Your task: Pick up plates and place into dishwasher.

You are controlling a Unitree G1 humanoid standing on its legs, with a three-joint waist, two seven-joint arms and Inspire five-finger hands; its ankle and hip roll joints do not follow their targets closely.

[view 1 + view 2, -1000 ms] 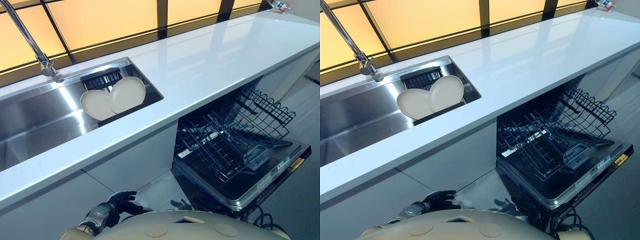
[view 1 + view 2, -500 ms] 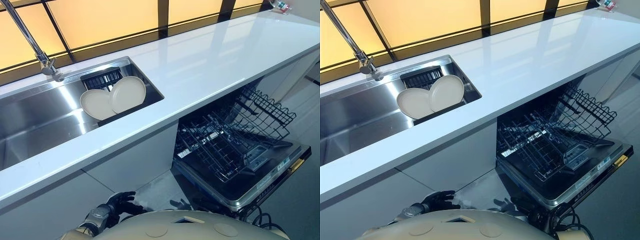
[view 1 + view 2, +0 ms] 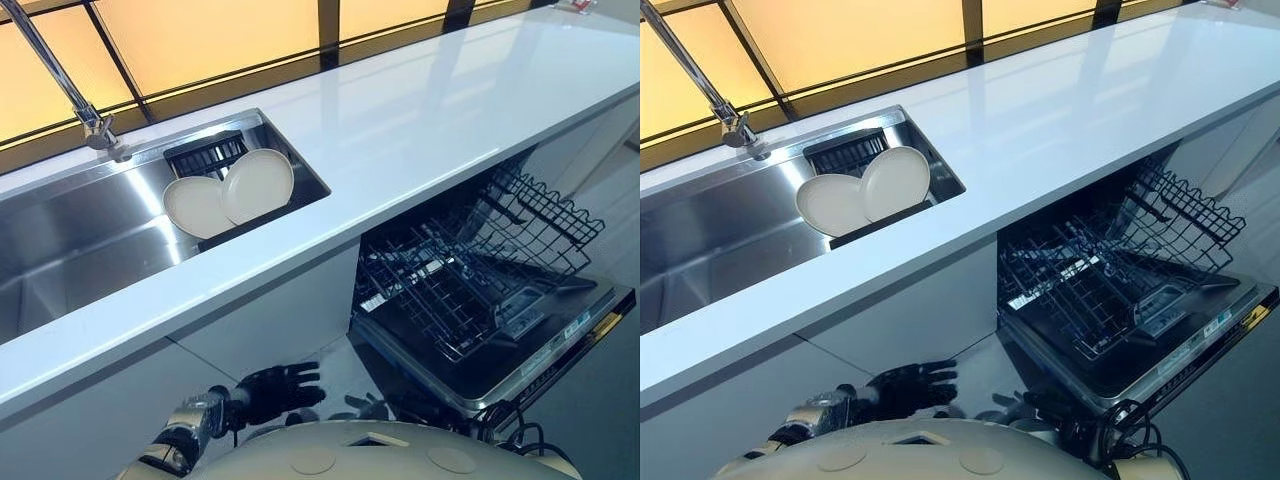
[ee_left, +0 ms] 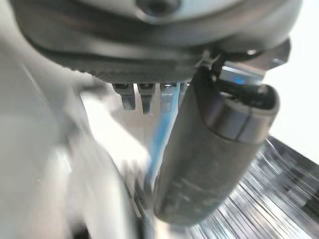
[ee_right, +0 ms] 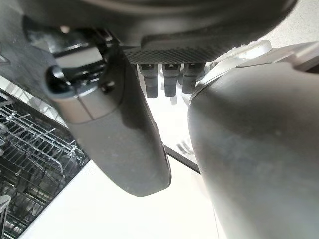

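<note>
Left eye view and right eye view, with both wrist views. We see the plates (image 3: pixel 230 195) in the right end of the sink (image 3: pixel 90 250), overlapping and leaning on a black drainer (image 3: pixel 205 155); neither hand touches them. The dishwasher (image 3: pixel 540 350) stands open below the counter (image 3: pixel 400 120), to the right, with its rack (image 3: pixel 450 280) drawn out over the lowered door; we make out no plates in it. The left hand (image 3: pixel 275 388) hangs low before the cabinet front, beneath the counter edge, with its fingers loosely spread and nothing in them. The right hand (image 5: pixel 119 129) shows in its own wrist view with fingers straight, thumb apart and nothing between them. We judge the task to be at its start, with the reach to the sink not yet made. Several faults could follow. A hand rising from under the counter may strike its overhanging edge if it lifts too close to the cabinet. Because the plates overlap, taking one may free the other to slide flat into the steel basin. Their smooth rims offer little purchase, so a shallow pinch could let a plate slip during the carry. On the way down, a plate held too low could clip the counter lip or jam across the rack wires instead of seating between them.
</note>
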